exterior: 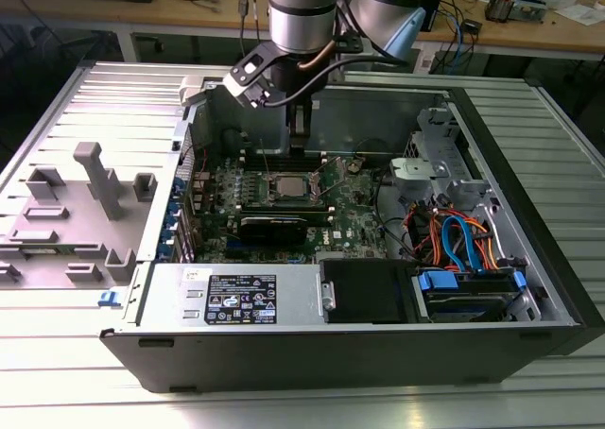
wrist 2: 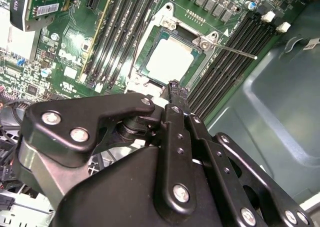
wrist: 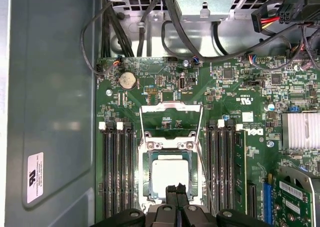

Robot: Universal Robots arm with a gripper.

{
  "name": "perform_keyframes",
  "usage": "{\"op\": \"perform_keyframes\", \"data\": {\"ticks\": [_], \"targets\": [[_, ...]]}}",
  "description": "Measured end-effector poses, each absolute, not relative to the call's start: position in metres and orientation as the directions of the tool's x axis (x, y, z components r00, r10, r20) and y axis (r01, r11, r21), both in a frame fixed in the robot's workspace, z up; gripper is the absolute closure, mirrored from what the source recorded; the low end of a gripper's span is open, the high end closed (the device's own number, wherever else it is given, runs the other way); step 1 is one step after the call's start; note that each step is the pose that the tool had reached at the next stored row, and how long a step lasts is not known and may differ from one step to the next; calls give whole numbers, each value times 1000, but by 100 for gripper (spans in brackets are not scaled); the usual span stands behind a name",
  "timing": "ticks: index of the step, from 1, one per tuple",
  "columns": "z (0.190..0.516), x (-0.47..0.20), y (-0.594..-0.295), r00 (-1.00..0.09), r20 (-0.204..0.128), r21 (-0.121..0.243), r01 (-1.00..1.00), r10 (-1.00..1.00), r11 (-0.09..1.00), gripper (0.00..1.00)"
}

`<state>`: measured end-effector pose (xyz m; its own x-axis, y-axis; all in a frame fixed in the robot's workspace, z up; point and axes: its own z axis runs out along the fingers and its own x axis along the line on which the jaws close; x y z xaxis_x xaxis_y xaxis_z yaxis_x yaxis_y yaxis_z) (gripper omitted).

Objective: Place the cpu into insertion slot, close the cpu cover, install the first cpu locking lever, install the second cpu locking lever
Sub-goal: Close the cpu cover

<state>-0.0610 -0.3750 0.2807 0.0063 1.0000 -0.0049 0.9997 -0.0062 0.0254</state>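
Note:
The cpu (wrist: pixel 170 174) (wrist 2: pixel 169 59), a square with a pale silver top, lies flat in the insertion slot (wrist: pixel 146 179) (exterior: pixel 284 185) on the green board. The cpu cover (wrist: pixel 171 108) stands swung open at the slot's far edge, and the board shows through its window. One thin locking lever (wrist 2: pixel 235 51) sticks out sideways from the slot corner, unlatched; another lever wire (wrist: pixel 201 152) runs along the slot's side. My gripper (wrist: pixel 176 189) (wrist 2: pixel 175 87) (exterior: pixel 299 138) hovers over the slot's edge, fingers shut together and holding nothing.
Black memory slots (wrist: pixel 117 172) (wrist: pixel 222 167) flank the socket. The open grey computer case (exterior: pixel 529 212) has walls all round. Cables (wrist: pixel 190 42) and a drive cage (exterior: pixel 430 169) lie beyond the socket. A finned heatsink (wrist: pixel 300 129) and an expansion card (wrist 2: pixel 35 7) sit on the board.

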Motion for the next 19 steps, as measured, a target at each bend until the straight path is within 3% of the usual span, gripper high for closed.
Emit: {"op": "perform_keyframes", "data": {"ticks": [19], "targets": [[282, -51, -375, 6, -5, 25, 1000, 1000, -6, 89]]}}
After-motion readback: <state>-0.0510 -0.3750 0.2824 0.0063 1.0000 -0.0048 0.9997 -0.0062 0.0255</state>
